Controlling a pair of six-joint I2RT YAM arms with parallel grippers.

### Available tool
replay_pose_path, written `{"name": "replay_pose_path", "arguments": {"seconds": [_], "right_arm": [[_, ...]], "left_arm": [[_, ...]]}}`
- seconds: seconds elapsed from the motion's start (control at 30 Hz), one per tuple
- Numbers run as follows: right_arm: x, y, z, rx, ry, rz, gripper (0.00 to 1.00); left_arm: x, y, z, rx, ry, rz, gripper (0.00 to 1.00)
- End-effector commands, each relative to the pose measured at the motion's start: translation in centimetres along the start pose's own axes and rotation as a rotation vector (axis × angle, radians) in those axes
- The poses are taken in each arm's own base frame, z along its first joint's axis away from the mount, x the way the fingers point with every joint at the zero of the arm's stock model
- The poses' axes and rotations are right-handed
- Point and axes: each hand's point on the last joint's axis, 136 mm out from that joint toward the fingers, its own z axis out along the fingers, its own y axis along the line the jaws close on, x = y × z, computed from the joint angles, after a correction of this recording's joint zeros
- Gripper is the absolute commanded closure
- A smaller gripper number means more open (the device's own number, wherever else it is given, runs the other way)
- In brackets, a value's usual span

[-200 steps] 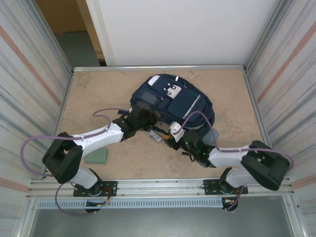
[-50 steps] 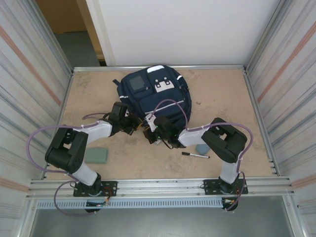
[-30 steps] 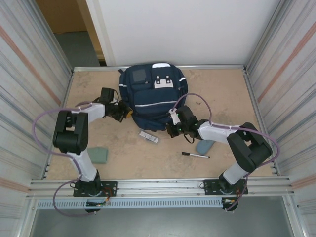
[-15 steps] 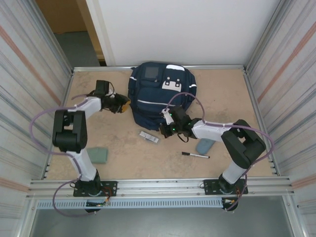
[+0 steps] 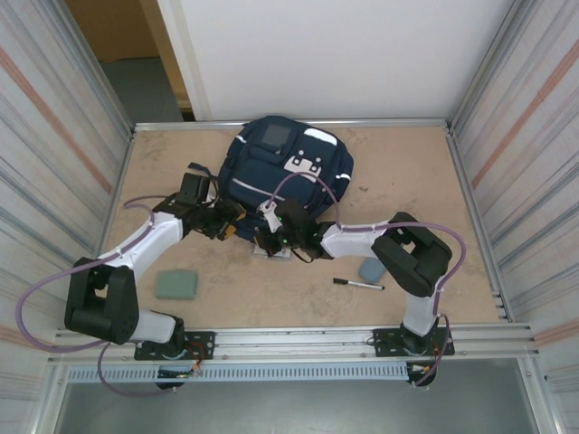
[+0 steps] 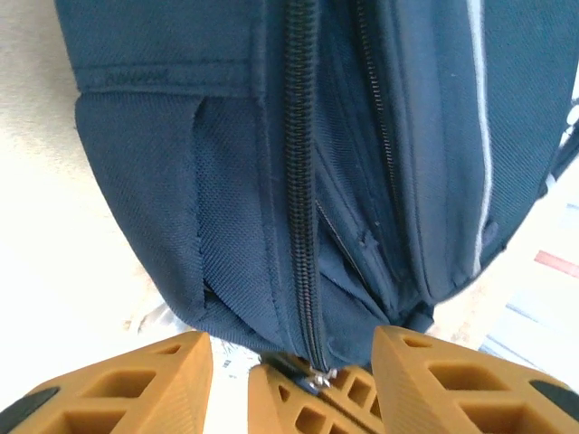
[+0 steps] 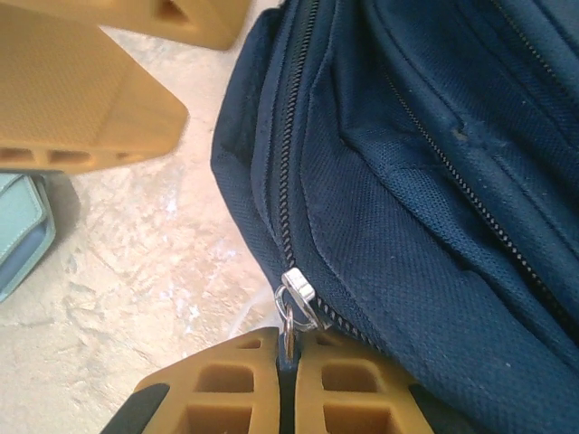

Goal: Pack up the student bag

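Metal zip pull [image 7: 297, 294], half hidden, sits clamped in right pincer [image 7: 287, 348] at student bag [image 5: 289, 158]; left pincer [image 6: 289, 348] gapes apart.

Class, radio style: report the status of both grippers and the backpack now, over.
Right gripper shut on zipper pull. Left gripper open, astride zip of student bag. Pen lies loose on table, apart from bag.

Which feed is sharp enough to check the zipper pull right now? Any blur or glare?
Right wrist: zipper pull crisp, no glare, pinched in the right gripper. Left wrist: student bag weave sharp, far right edge washed out. Top external: even light, soft shadows, pull too small to judge.
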Motion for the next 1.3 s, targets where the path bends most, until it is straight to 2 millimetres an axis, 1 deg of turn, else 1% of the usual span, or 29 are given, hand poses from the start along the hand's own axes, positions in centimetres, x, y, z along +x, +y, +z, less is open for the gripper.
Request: {"name": "replay_pose_path", "arguments": {"seconds": [0.0, 0.1, 0.17, 0.2, 0.3, 0.33, 0.37, 0.4, 0.47, 0.5, 0.57, 0.6, 0.67, 0.73, 0.8, 0.87, 0.93, 1.03, 1.17, 1.27], "right_arm": [[-2.5, 2.6, 0.6, -0.058, -0.090, -0.032, 1.00], [-2.2, 3.2, 1.1, -0.067, -0.076, -0.038, 1.00], [-2.1, 3.4, 1.0, -0.061, -0.072, -0.049, 1.00], [-1.9, 3.3, 1.0, -0.052, -0.067, -0.056, 1.00], [-1.3, 2.6, 0.8, -0.021, -0.042, -0.076, 1.00], [-1.3, 2.2, 0.5, -0.009, -0.036, -0.084, 1.00], [-1.0, 1.7, 0.2, 0.001, -0.025, -0.089, 1.00], [-0.9, 1.1, -0.2, 0.016, -0.013, -0.095, 1.00], [-0.1, -0.2, -0.9, 0.037, 0.023, -0.119, 1.00], [0.4, -1.1, -1.3, 0.061, 0.048, -0.136, 1.00], [1.8, -2.9, -2.1, 0.117, 0.114, -0.174, 1.00], [2.6, -4.1, -2.7, 0.151, 0.149, -0.183, 1.00], [3.7, -6.3, -4.2, 0.209, 0.190, -0.155, 1.00], [4.5, -8.7, -5.6, 0.248, 0.204, -0.074, 1.00], [5.3, -10.6, -6.5, 0.272, 0.223, -0.006, 1.00], [6.0, -13.0, -7.7, 0.343, 0.241, 0.051, 1.00], [6.5, -15.9, -9.0, 0.442, 0.243, 0.097, 1.00], [6.8, -19.3, -10.1, 0.519, 0.232, 0.190, 1.00], [6.7, -22.3, -10.7, 0.573, 0.201, 0.280, 1.00], [6.9, -23.6, -10.4, 0.587, 0.197, 0.305, 1.00]], "left_arm": [[0.3, 2.6, 1.4, -0.084, -0.014, -0.097, 0.50], [0.3, 3.5, 2.6, -0.121, -0.004, -0.107, 0.50], [-0.2, 4.0, 3.2, -0.153, -0.013, -0.111, 0.52], [-0.5, 4.0, 3.3, -0.166, -0.023, -0.107, 0.54], [-1.3, 3.2, 3.4, -0.178, -0.029, -0.052, 0.65], [-1.6, 3.2, 3.2, -0.190, -0.036, -0.041, 0.71], [-1.9, 3.1, 3.0, -0.193, -0.048, -0.029, 0.82], [-2.2, 3.0, 2.7, -0.196, -0.060, -0.027, 0.85], [-2.7, 3.0, 2.4, -0.193, -0.072, -0.024, 0.86], [-2.9, 3.1, 2.2, -0.190, -0.076, -0.023, 0.88], [-3.3, 3.5, 1.7, -0.187, -0.085, -0.028, 0.98], [-3.6, 3.7, 1.4, -0.185, -0.096, -0.033, 1.00], [-4.1, 4.0, 0.9, -0.172, -0.107, -0.038, 1.00], [-4.5, 4.1, 0.3, -0.152, -0.104, -0.038, 1.00], [-4.8, 4.2, -0.3, -0.139, -0.114, -0.036, 1.00], [-5.2, 4.3, -0.8, -0.123, -0.128, -0.039, 1.00], [-5.4, 4.0, -0.9, -0.082, -0.117, -0.035, 1.00], [-5.2, 3.6, -0.8, -0.047, -0.057, -0.020, 1.00], [-4.8, 3.4, -0.1, -0.044, 0.005, 0.004, 1.00], [-4.4, 3.3, 0.2, -0.039, 0.047, 0.015, 1.00]]}}
